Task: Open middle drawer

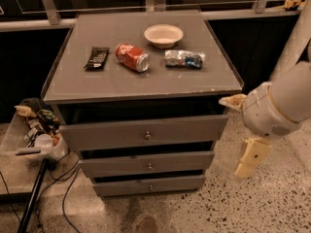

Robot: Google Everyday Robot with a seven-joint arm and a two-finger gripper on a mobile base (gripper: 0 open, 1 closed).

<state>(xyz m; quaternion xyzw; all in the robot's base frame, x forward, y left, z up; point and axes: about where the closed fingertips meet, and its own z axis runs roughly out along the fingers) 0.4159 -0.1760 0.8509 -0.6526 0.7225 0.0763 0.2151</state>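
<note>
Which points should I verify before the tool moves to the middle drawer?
1. The middle drawer is in view and not pulled out: ok.
2. Its knob is uncovered, with nothing before it: ok.
3. The tool is at the knob: not ok. It hangs to the right of the cabinet, apart from the drawer fronts.
4. The target is told apart from the others: ok. It sits under the top drawer, which has the taller front.
5. The can and the bowl on top lie away from the front edge: ok.
</note>
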